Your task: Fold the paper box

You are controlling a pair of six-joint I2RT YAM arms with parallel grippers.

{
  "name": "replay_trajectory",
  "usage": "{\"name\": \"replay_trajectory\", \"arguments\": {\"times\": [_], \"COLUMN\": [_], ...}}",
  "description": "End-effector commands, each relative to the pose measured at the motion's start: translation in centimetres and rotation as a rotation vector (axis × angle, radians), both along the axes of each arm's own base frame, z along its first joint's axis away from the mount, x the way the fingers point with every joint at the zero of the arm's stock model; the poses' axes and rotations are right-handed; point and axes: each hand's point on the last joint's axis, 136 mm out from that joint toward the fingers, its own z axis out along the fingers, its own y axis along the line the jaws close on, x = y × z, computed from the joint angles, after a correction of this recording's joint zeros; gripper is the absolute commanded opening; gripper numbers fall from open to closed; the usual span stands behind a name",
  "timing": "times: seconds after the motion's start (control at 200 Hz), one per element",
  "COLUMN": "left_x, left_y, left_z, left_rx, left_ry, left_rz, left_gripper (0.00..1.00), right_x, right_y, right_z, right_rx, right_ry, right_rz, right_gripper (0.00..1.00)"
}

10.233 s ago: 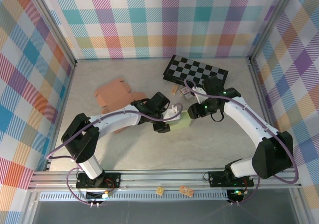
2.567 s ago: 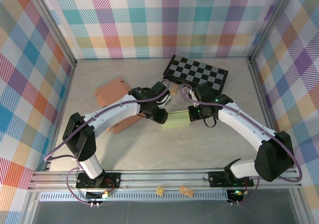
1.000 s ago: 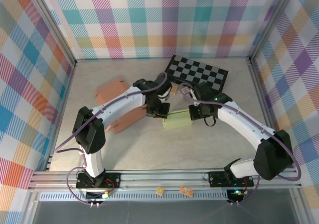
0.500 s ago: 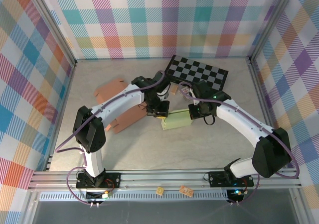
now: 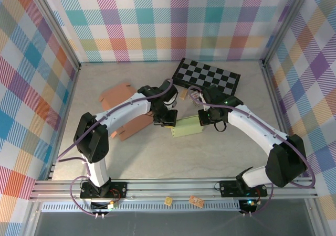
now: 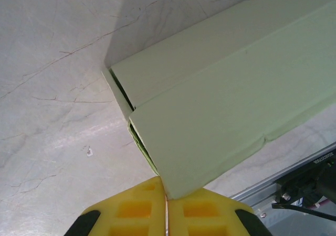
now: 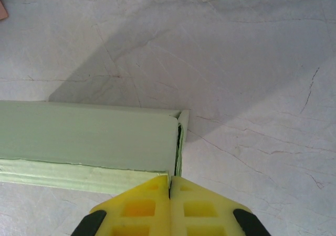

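Note:
The pale green paper box lies folded up long and low on the table, mid-scene. My left gripper is at its left end, shut; in the left wrist view the box's corner rests right over the closed yellow fingertips. At the box's right end sits my right gripper, also shut. The right wrist view has its fingertips touching the end of the box, where the end flap stands slightly ajar.
One flat brown cardboard blank lies left of the box under the left arm. A checkered board lies at the back, with a small packet and a card near it. The aluminium rail runs along the near edge.
The left wrist has shifted a little nearer the box's left end. The box and the right gripper have hardly moved.

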Motion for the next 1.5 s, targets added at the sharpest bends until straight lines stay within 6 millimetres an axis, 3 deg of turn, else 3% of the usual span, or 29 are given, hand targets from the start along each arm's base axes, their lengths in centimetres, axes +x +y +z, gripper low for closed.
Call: {"name": "replay_trajectory", "arguments": {"times": [0.0,0.37,0.76,0.91,1.05,1.165,1.355,1.495], "left_x": [-0.5,-0.7,-0.6,-0.5,-0.5,-0.6,-0.9,-1.1], "left_y": [-0.2,0.0,0.0,-0.1,-0.2,-0.3,-0.7,-0.7], "left_z": [-0.3,-0.5,-0.4,-0.3,-0.1,-0.1,-0.1,-0.3], "left_rx": [-0.012,0.045,0.087,0.09,0.09,0.086,0.081,0.085], "left_ry": [-0.012,-0.033,-0.054,-0.062,-0.069,-0.07,-0.082,-0.08], "left_rz": [-0.024,-0.054,-0.074,-0.074,-0.07,-0.058,-0.049,-0.048], "left_gripper": [0.08,0.07,0.07,0.07,0.06,0.06,0.06,0.06], "right_x": [-0.9,-1.3,-2.9,-3.9,-4.4,-4.5,-3.6,-2.7], "right_y": [0.8,0.5,0.8,0.8,1.4,1.6,2.7,3.7], "right_z": [-0.2,0.2,1.0,1.2,3.0,4.4,6.4,7.4], "right_rx": [0.03,0.037,0.092,0.133,0.216,0.312,0.656,0.867], "right_ry": [0.012,0.018,0.09,0.128,0.144,0.204,0.401,0.481], "right_rz": [0.035,0.016,-0.019,-0.056,-0.112,-0.25,-0.626,-0.794], "right_gripper": [0.0,0.13,0.48,0.56,0.6,0.66,0.74,0.78]}}
